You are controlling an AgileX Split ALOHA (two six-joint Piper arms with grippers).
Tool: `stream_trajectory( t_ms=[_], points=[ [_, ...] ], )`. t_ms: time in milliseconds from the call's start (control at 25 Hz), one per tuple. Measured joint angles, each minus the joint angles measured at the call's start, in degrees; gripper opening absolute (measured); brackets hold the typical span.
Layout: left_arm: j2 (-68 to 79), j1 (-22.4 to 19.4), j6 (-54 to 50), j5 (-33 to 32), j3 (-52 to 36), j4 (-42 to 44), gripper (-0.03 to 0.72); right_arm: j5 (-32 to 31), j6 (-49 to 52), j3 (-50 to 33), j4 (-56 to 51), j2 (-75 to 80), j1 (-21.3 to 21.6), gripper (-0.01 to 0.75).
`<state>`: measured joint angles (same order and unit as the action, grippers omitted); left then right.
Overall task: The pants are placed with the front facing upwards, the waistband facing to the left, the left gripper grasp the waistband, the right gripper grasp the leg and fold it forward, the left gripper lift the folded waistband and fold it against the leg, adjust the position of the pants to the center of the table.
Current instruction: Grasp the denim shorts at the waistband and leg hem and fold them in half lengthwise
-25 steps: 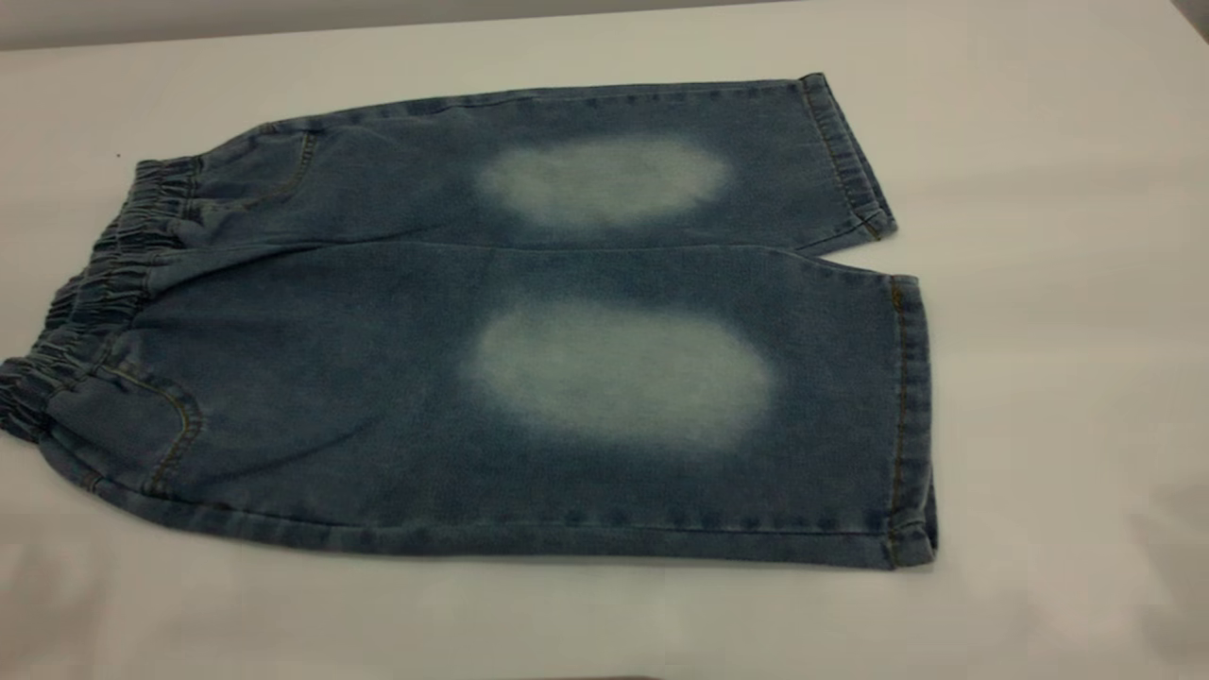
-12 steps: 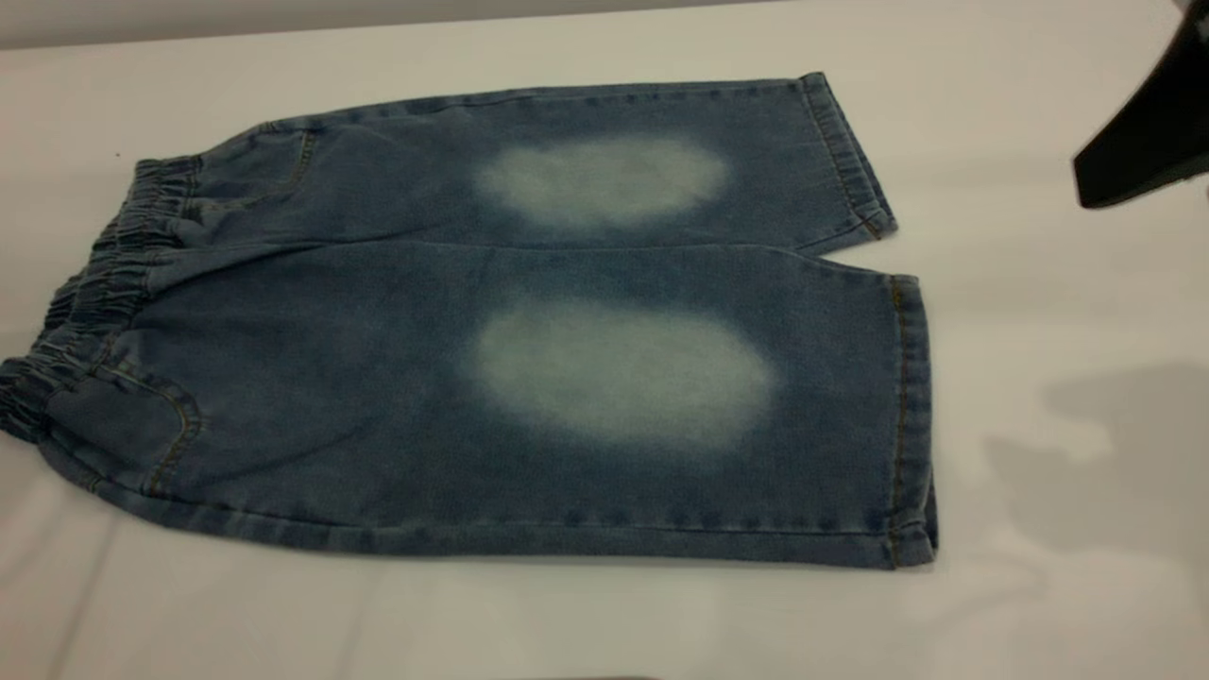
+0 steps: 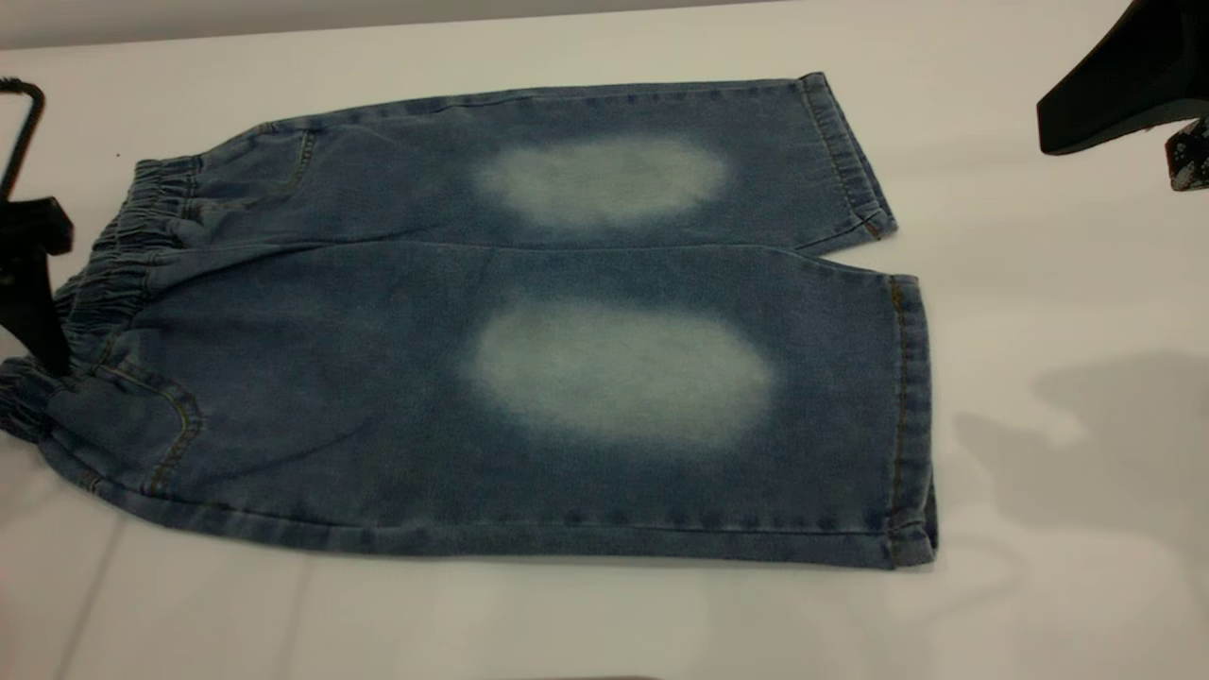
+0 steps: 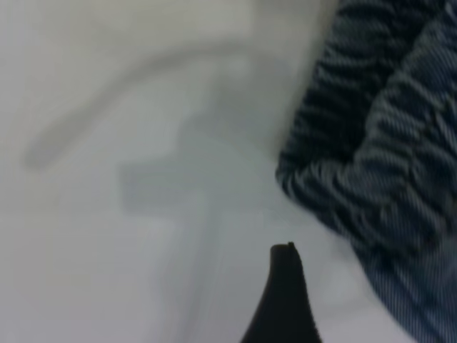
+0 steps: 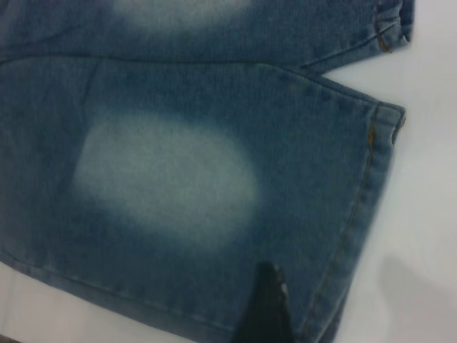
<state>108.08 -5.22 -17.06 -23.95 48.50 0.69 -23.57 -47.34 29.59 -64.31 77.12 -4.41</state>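
Currently: pants laid flat on table, waistband leftward.
Left gripper seen over waistband; right gripper held well beyond the hems; right jaws are open, left jaw state cannot be told.

The pants are blue denim, each leg front faded to a pale, whitish oval, with tan stitching along the hems and pocket curve. The waistband is a darker blue, ridged in gathered stripes. They lie on a plain white table. The left gripper and the right gripper are both black.
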Motion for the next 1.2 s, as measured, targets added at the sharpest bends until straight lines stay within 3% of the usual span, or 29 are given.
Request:
stream_trajectory(
  t_ms=[520,680,800,880,1200],
  points=[
    [8.43,-0.05,-1.08,6.59,0.57,-2.47,0.521,-0.24,0.31,0.0,-0.01,0.0,0.0,0.54],
    [8.46,0.14,-1.08,7.49,0.59,-2.8,0.383,-3.63,2.85,0.0,-0.01,1.15,0.0,0.54],
    [8.46,1.2,-1.08,8.54,0.59,-2.92,0.19,-6.57,3.91,0.06,-0.14,4.43,0.0,0.54],
    [8.33,2.1,-1.08,8.98,0.59,-2.92,0.104,-7.92,4.16,0.06,-0.73,7.38,0.0,0.54],
    [3.27,5.17,-1.25,9.48,0.53,-2.79,0.084,-11.14,1.14,0.51,-4.76,21.97,0.0,0.54]
  ],
)
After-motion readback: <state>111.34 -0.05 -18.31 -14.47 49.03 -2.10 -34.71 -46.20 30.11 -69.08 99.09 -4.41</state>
